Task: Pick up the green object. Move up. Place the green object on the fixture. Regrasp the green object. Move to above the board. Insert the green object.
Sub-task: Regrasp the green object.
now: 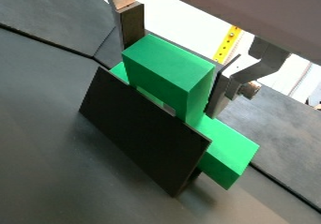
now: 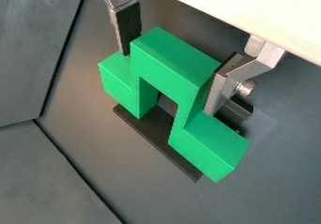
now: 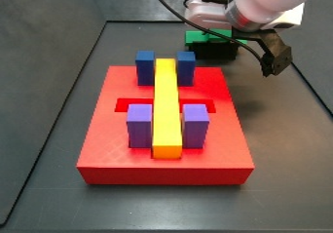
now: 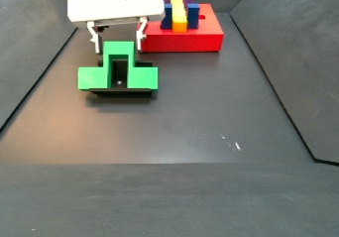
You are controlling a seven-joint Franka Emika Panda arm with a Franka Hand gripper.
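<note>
Clearly the biggest thing on the dark floor (image 4: 199, 122) is the board (image 3: 117, 149), a flat red platform. Along its middle lies a long yellow bar (image 3: 166, 105), with two blue blocks (image 3: 146, 63) at the far end and two purple blocks (image 3: 138, 122) at the near end, one of each colour on either side of the bar. In a side view the board (image 4: 199, 38) sits well apart from the green object, off toward the back of the floor.

Next in size is the green object (image 4: 117, 70), a bright blocky arch with a foot out to each side. It rests on the fixture (image 1: 145, 125), its arch rising above the dark upright wall and its feet reaching out past both sides of that wall. In a wrist view the fixture's low base (image 2: 153, 134) shows beneath the green object (image 2: 170, 87).

Smallest is the pincer (image 2: 174, 64), which hangs directly over the fixture with its fingers (image 2: 127, 26) straddling the arch. Both wrist views show the silver plates close on either side of the arch, yet whether the pads actually press on it or stand just clear, I cannot tell. The pincer (image 1: 174, 54) is set fully open.
</note>
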